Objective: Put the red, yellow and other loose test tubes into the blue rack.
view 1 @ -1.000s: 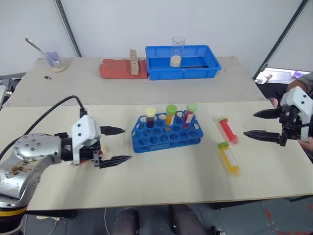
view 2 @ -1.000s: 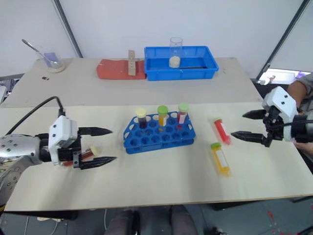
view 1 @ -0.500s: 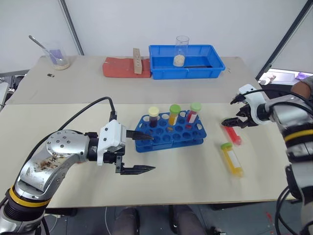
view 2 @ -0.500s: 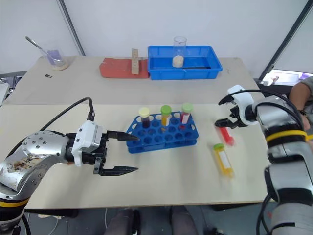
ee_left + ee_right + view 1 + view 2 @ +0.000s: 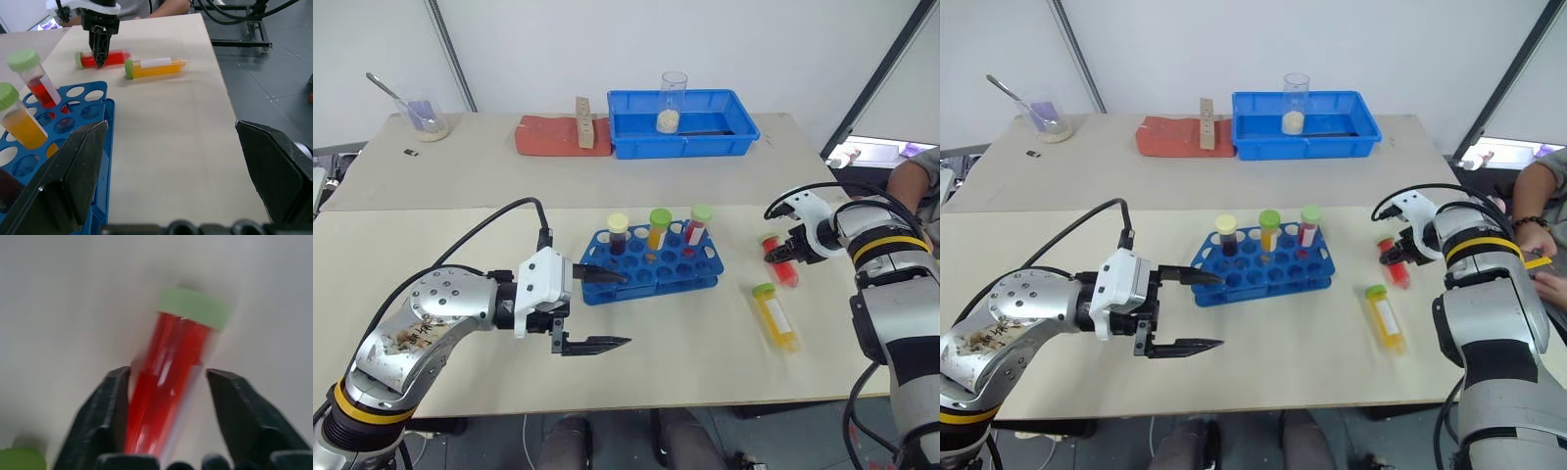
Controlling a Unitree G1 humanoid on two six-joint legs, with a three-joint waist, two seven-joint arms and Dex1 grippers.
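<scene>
Our right gripper [image 5: 1397, 257] is still closing around the red test tube [image 5: 168, 382], to lift it toward the blue rack [image 5: 651, 265]. Our left gripper [image 5: 597, 311] waits wide open just left of the rack.

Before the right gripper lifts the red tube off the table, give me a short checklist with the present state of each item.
1. Right gripper straddles the red tube: ok, one finger on each side.
2. Firm grip on the tube: not yet; the fingers are not fully pressed against it.
3. Yellow tube lies apart from the red one: ok.
4. Free holes in the blue rack: ok, three tubes stand in the back row and many holes are empty.
5. Left gripper clear of the lift: ok, open, on the rack's far side from the tubes.
</scene>
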